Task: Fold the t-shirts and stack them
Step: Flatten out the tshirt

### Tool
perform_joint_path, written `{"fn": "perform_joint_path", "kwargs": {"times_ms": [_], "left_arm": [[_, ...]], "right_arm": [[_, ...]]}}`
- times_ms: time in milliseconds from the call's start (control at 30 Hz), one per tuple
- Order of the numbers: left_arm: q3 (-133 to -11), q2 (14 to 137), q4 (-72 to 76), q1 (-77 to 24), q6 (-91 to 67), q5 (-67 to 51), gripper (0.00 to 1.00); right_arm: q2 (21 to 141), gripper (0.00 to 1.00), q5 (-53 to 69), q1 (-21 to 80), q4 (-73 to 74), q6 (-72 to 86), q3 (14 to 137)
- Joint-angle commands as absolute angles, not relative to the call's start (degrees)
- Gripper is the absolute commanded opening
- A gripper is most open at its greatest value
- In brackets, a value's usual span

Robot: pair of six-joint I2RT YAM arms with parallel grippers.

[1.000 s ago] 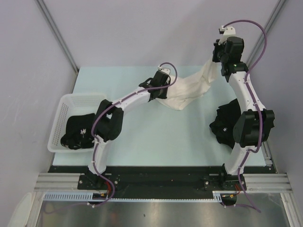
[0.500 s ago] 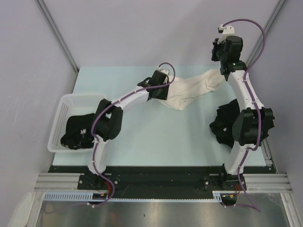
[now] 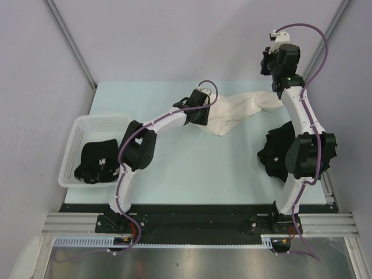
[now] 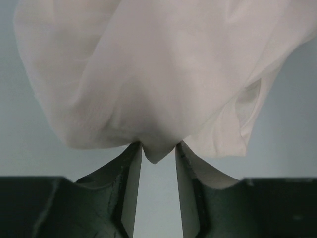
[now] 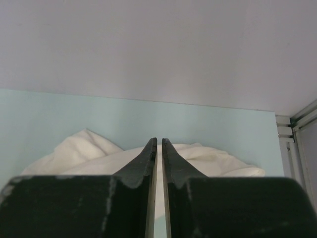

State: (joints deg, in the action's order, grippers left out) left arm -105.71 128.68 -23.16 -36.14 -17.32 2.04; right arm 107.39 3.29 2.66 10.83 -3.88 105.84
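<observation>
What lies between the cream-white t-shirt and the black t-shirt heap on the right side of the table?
Nothing: the top view shows bare table between the cream-white t-shirt and the black heap.

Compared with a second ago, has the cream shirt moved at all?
Yes. The right end of the cream t-shirt, earlier up at the far edge of the table, now lies lower, nearer the arms' side.

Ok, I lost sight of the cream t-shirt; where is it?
In the top view the cream t-shirt lies across the far middle of the table, between the left gripper and the right arm.
</observation>
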Motion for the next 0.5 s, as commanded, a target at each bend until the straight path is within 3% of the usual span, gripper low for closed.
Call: {"fn": "perform_joint_path", "kwargs": {"times_ms": [0, 33, 67, 467], "left_arm": [[-109.6, 131.56, -21.71, -36.65, -18.11, 0.61, 0.29], [-109.95, 131.83, -21.45, -36.56, -17.76, 0.7, 0.19], [-110.91, 132.01, -21.53, -36.56, -17.67, 0.88, 0.0], [-115.31, 121.13, -25.4, -32.96, -12.83, 11.86, 0.0]], "right_arm": [[104.15, 0.12, 4.3, 1.67, 8.7, -2.81, 105.65], [103.98, 0.12, 4.39, 1.67, 8.61, -2.81, 105.38], [103.45, 0.12, 4.39, 1.58, 8.61, -2.81, 104.95], [103.09, 0.12, 4.39, 5.09, 8.35, -2.46, 105.29]]}}
